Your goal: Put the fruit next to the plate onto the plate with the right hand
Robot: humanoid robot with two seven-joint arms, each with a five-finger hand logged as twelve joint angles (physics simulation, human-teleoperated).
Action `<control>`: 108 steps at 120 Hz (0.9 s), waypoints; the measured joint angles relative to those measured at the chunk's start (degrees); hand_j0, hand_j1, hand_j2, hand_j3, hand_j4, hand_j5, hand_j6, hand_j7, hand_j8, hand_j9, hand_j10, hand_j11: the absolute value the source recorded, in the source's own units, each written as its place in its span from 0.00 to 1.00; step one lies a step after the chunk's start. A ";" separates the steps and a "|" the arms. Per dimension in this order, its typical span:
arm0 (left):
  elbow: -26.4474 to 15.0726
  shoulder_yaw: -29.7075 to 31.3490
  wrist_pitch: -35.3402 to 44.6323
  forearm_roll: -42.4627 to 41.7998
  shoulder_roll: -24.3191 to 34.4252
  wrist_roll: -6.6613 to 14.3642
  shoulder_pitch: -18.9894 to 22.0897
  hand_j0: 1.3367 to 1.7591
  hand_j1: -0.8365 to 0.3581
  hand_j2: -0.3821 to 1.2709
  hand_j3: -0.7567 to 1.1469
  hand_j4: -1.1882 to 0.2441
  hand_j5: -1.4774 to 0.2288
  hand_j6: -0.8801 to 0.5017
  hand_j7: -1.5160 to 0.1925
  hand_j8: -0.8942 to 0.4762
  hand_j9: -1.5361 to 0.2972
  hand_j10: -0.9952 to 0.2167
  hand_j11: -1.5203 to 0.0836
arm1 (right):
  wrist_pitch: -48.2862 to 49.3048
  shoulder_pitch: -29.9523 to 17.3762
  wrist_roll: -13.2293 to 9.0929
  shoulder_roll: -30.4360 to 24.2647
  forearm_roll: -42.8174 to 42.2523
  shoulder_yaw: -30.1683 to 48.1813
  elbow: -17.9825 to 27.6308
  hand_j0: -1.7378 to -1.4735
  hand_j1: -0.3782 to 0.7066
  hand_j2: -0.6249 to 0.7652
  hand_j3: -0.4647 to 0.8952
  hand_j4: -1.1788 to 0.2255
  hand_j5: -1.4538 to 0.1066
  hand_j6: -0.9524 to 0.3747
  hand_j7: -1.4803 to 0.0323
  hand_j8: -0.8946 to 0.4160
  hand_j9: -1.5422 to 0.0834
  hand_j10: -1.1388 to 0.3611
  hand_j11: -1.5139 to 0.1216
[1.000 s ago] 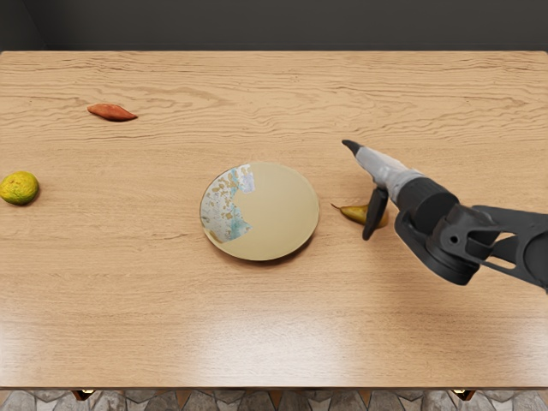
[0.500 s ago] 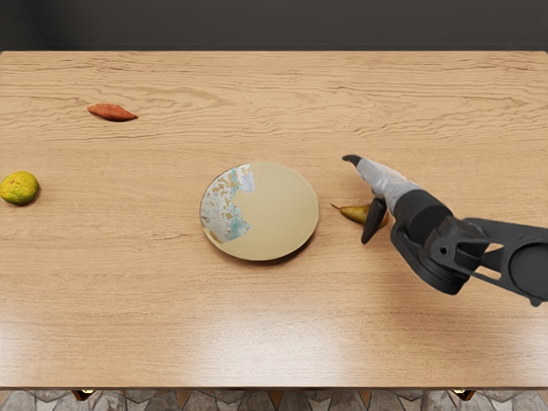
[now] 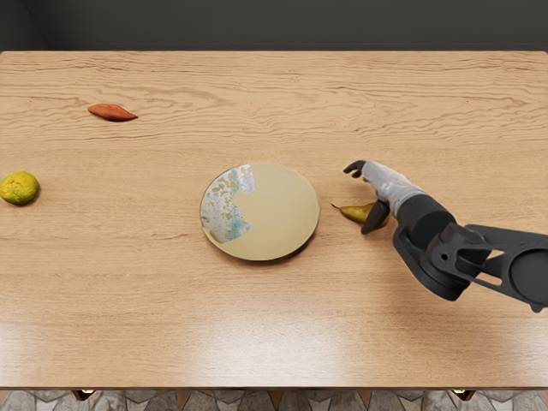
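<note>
A small yellow-brown pear (image 3: 356, 211) lies on the table just right of the round beige plate (image 3: 274, 214), which has a blue-white patch on its left side. My right hand (image 3: 370, 195) comes in from the right edge and sits over the pear's right end. Its upper fingers (image 3: 356, 168) curl downward above the fruit and the dark thumb (image 3: 374, 219) touches the pear's near side. The fingers are not closed around the pear. Its right end is hidden by the hand. The left arm does not show.
An orange-red elongated fruit (image 3: 111, 112) lies at the far left back. A yellow-green lemon-like fruit (image 3: 19, 187) sits at the left edge. The wooden table (image 3: 274, 325) stretches wide in front of the plate.
My right hand has dropped lower over the pear, and its formerly outstretched fingers have begun to curl down. The pear and plate have not moved.
</note>
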 joint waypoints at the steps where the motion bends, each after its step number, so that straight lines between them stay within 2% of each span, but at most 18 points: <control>1: 0.00 0.00 0.00 0.00 0.00 0.00 0.02 0.76 0.99 0.23 0.40 0.83 0.86 0.63 0.88 0.65 0.83 0.82 0.94 | -0.01 -0.01 0.00 -0.01 0.00 0.00 0.00 0.30 0.33 0.41 0.34 0.64 0.70 0.51 0.74 0.47 0.73 0.57 0.71; 58: 0.00 0.00 0.00 0.00 0.00 -0.02 0.00 0.76 0.99 0.23 0.40 0.83 0.86 0.63 0.88 0.65 0.83 0.82 0.94 | 0.07 -0.52 0.01 -0.67 0.34 -0.01 0.09 0.30 0.43 0.41 0.34 0.57 0.62 0.43 0.66 0.40 0.65 0.51 0.62; 92: 0.00 0.00 0.00 0.00 0.00 -0.01 0.03 0.76 0.99 0.23 0.40 0.83 0.86 0.63 0.88 0.65 0.83 0.82 0.94 | 0.69 -0.46 -0.01 -0.68 0.74 0.04 0.09 0.30 0.59 0.41 0.34 0.47 0.50 0.32 0.53 0.29 0.53 0.42 0.51; 108: 0.02 0.00 0.00 0.00 0.00 -0.03 0.03 0.76 0.99 0.23 0.40 0.83 0.86 0.63 0.88 0.65 0.83 0.82 0.94 | 0.89 -0.45 -0.03 -0.68 0.70 0.08 0.09 0.31 0.62 0.50 0.34 0.42 0.44 0.30 0.48 0.30 0.48 0.42 0.46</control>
